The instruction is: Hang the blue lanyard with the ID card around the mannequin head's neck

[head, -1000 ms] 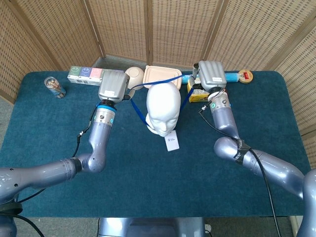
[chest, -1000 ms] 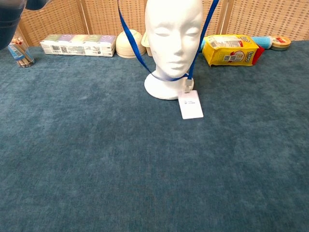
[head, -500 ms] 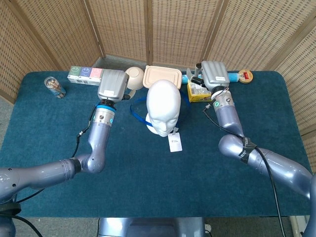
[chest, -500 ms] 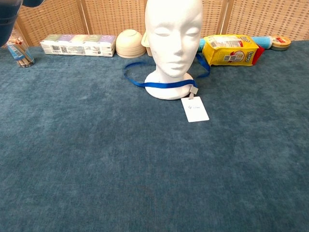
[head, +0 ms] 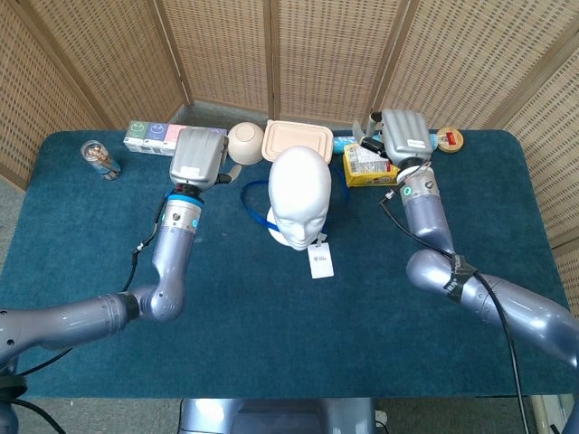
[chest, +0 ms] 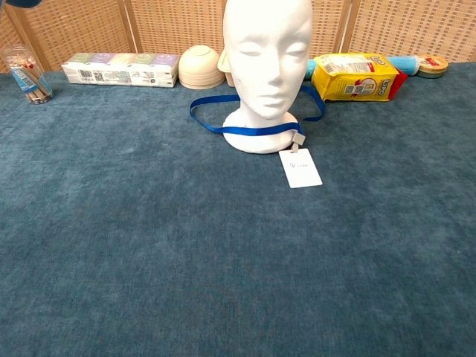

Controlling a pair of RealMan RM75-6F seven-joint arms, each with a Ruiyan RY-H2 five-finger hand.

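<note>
Lying flat on the blue table (chest: 149, 260) nearest us, the white ID card (chest: 303, 168) sits just before the mannequin head (chest: 265, 67). The blue lanyard (chest: 212, 126) loops loosely around the head's neck and base. Behind, the left hand (head: 200, 155) and right hand (head: 403, 136) hover, holding nothing; I cannot tell how their fingers lie.

Glossy blue-grey arms, black cables
</note>
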